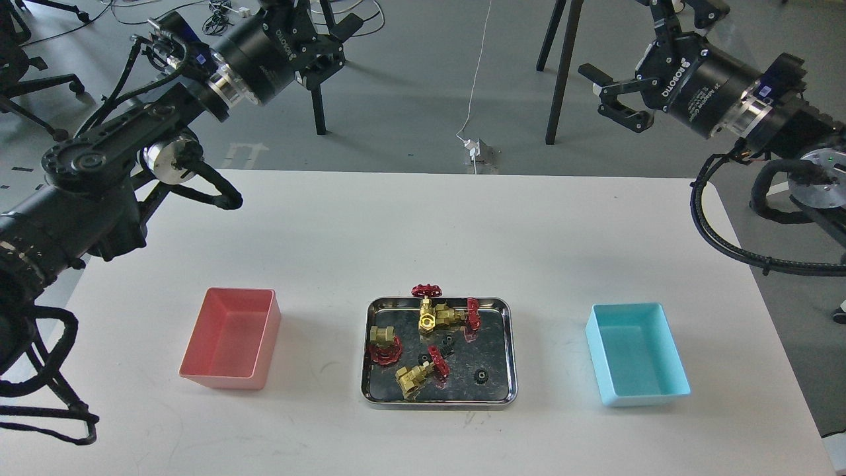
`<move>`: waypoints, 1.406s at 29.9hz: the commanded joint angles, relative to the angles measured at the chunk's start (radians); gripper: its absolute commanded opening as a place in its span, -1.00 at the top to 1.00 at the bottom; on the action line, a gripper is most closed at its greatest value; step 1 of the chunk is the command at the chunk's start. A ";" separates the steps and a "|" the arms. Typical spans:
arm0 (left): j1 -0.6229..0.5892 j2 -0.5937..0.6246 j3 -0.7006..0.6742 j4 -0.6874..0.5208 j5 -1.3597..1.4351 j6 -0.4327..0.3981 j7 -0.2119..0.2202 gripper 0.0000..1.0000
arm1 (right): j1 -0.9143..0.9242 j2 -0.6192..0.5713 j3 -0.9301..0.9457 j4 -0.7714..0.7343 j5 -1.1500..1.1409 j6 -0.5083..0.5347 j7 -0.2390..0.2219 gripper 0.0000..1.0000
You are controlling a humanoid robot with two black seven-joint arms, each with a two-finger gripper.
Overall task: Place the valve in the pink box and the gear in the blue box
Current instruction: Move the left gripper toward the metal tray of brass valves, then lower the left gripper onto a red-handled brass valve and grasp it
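Note:
Several brass valves with red handwheels lie in a shiny steel tray (510, 350) at the table's middle: one valve (429, 316) stands at the back, another valve (384, 344) lies at the left, and a third valve (418, 375) at the front. One black gear (480, 376) sits at the tray's front right and a second gear (449, 342) nearer its centre. The pink box (231, 337) stands empty to the left of the tray, and the blue box (636, 360) stands empty to the right. My left gripper (337, 46) hangs open high over the far left. My right gripper (607, 92) is open high at the far right.
The white table (396, 231) ends at a far edge just behind the arms, and its right edge runs close to the blue box. Black stand legs (562, 73) and a cable with a plug (476, 149) are on the floor beyond.

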 commanded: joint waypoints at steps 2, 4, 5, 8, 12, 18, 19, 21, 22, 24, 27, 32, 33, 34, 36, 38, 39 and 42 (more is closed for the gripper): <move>0.005 -0.011 0.000 -0.001 -0.006 0.000 0.000 -1.00 | -0.001 0.026 0.020 -0.065 0.012 0.000 -0.003 -1.00; 0.005 -0.007 0.000 -0.001 -0.006 0.000 0.000 -1.00 | -0.001 0.028 0.022 -0.065 0.012 0.000 -0.003 -1.00; 0.004 -0.004 -0.003 0.010 -0.014 0.000 0.000 -1.00 | -0.001 0.028 0.029 -0.068 0.012 0.000 -0.003 -1.00; 0.013 -0.007 -0.069 0.040 -0.107 0.000 0.000 -1.00 | -0.001 0.031 0.056 -0.074 0.010 0.000 -0.003 -1.00; 0.037 -0.056 -0.199 -0.021 -0.209 0.000 0.000 -1.00 | 0.014 0.031 0.062 -0.086 0.010 0.000 -0.003 -1.00; -0.017 -0.001 -0.295 -0.344 -0.071 0.000 0.000 -0.99 | 0.005 -0.003 0.059 -0.093 0.010 0.000 -0.005 -1.00; -0.072 0.062 -0.258 -0.415 -0.002 0.000 0.000 -0.98 | 0.003 -0.012 0.057 -0.099 0.010 0.000 -0.005 -1.00; -0.224 0.194 0.009 -0.518 0.067 0.000 0.000 -0.97 | 0.000 -0.015 0.051 -0.114 0.010 0.000 -0.007 -1.00; -0.328 0.234 0.158 -0.545 0.076 0.000 0.000 -0.97 | -0.004 -0.015 0.051 -0.120 0.010 0.000 -0.007 -1.00; -0.550 0.249 0.488 -0.595 0.101 0.000 0.000 -0.97 | -0.015 -0.015 0.051 -0.120 0.010 0.000 -0.007 -1.00; -0.786 0.240 0.832 -0.674 0.263 0.032 0.000 -0.97 | -0.030 -0.012 0.049 -0.114 0.010 0.000 -0.008 -1.00; -0.949 0.071 1.217 -0.730 0.588 0.255 0.000 -0.93 | -0.038 0.006 0.056 -0.117 0.010 0.000 -0.007 -1.00; -0.959 0.021 1.295 -0.728 0.637 0.320 0.000 -0.92 | -0.039 0.011 0.059 -0.119 0.010 0.000 -0.007 -1.00; -0.960 -0.034 1.372 -0.728 0.688 0.396 0.000 -0.92 | -0.039 0.017 0.060 -0.120 0.010 0.000 -0.007 -1.00; -0.944 -0.163 1.536 -0.714 0.753 0.580 0.000 -0.91 | -0.036 0.035 0.065 -0.119 0.012 -0.025 -0.008 -1.00; -0.888 -0.240 1.658 -0.711 0.758 0.712 0.000 -0.91 | -0.027 0.060 0.082 -0.119 0.012 -0.097 -0.011 -1.00; -0.851 -0.266 1.696 -0.710 0.758 0.760 0.000 -0.91 | -0.021 0.070 0.098 -0.120 0.012 -0.145 -0.013 -1.00; -0.780 -0.278 1.717 -0.685 0.759 0.807 0.000 -0.91 | 0.000 0.080 0.147 -0.132 0.010 -0.226 -0.017 -1.00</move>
